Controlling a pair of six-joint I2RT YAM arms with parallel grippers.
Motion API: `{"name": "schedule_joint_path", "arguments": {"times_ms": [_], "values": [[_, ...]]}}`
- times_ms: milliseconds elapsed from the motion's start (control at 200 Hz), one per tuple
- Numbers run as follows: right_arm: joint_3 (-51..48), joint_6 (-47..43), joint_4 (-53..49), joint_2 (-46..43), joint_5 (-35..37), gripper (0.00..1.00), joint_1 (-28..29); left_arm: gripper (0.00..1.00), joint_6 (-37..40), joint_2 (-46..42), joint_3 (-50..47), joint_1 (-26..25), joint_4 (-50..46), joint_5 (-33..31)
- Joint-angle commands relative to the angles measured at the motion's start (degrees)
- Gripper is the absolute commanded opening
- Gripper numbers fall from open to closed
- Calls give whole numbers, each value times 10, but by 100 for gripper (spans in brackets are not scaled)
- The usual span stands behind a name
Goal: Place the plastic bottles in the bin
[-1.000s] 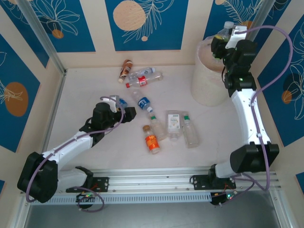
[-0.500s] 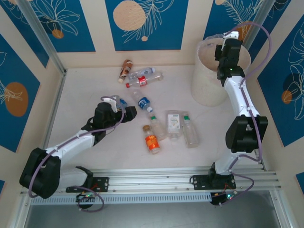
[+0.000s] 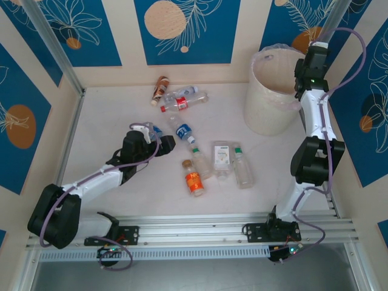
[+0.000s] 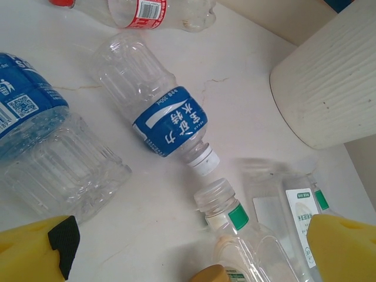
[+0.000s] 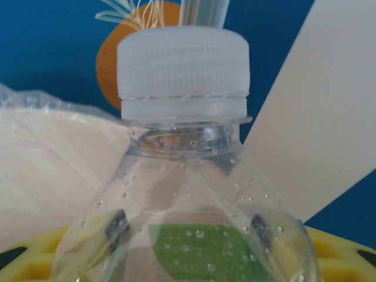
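Right gripper clamps green-label bottle, white cap (label text unreadable), at bin rim. Left gripper jaws wide above blue-label bottle, white Chinese characters; red-label bottle shows barcode.

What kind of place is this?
Likely a robot test booth: two arms on a metal rail, blue printed panels walling a white table, with plastic bottles and a lined bin.

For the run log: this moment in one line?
left gripper: open, above loose bottles | right gripper: shut on green-label bottle, at bin rim
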Motion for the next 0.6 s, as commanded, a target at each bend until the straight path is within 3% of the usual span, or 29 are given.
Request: {"name": "schedule_joint_path", "arguments": {"times_ms": [0, 270, 370, 510, 595], "values": [[48, 10, -65, 23, -20, 37, 4, 100, -8, 3, -5, 7, 4, -9], [115, 35, -130, 55, 62, 69, 18, 100, -2, -9, -18, 7, 8, -22], [117, 57, -141, 44, 32, 72, 19, 100, 0, -13, -23, 7, 13, -27], [90, 84, -130, 7, -16, 88, 21, 100, 0, -15, -27, 7, 16, -32], [79, 93, -127, -10, -21, 92, 22, 100, -1, -15, -29, 7, 16, -34]]}}
